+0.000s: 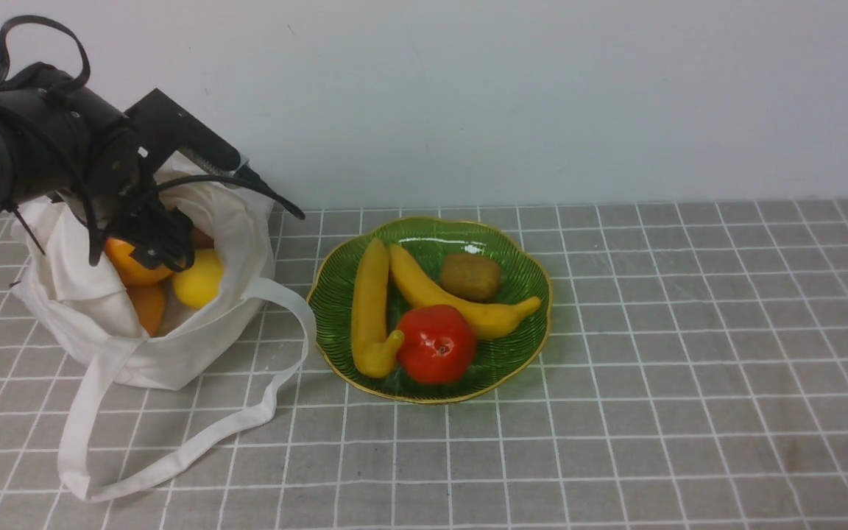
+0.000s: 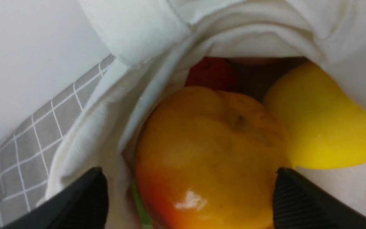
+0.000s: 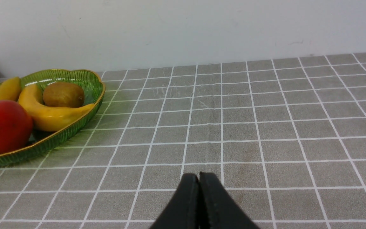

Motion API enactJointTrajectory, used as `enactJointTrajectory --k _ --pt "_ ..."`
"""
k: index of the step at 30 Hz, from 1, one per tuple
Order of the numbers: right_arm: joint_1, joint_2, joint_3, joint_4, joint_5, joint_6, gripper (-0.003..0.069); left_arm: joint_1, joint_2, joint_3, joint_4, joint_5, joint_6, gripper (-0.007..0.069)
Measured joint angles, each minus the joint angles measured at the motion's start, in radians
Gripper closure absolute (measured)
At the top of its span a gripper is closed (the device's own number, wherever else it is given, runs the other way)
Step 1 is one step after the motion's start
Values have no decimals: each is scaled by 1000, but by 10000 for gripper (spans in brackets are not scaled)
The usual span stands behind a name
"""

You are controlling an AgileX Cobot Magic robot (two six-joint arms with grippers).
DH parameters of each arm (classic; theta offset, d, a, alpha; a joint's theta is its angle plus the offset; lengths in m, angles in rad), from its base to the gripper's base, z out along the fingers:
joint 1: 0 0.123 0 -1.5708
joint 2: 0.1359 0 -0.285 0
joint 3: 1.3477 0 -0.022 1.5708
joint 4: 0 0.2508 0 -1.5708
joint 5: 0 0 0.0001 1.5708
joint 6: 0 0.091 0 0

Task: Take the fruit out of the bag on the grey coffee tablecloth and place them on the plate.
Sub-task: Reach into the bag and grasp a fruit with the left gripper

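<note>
The orange-yellow fruit (image 2: 208, 152) is seen in the bag (image 1: 174, 346) at the far left, directly between the spread jaws of the left gripper (image 2: 189, 171), straddled but not clamped. The plate (image 1: 336, 294) lies to its right. The right gripper (image 3: 199, 190), pressed together and empty, is well apart.

Cream-white bag (image 1: 174, 361), ribbed green gold-rimmed plate (image 1: 439, 234), grey-brown white-gridded tablecloth (image 1: 689, 368), yellow lemon (image 1: 199, 280).
</note>
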Motion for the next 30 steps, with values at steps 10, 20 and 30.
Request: enactJointTrajectory --k 10,20,30 --pt "0 0 0 0 0 0 671 -1 37 -3 -4 27 -76 34" --pt "0 0 0 0 0 0 671 -1 52 -7 39 25 -94 78" --pt "0 0 0 0 0 0 671 -52 33 -9 46 101 -98 83"
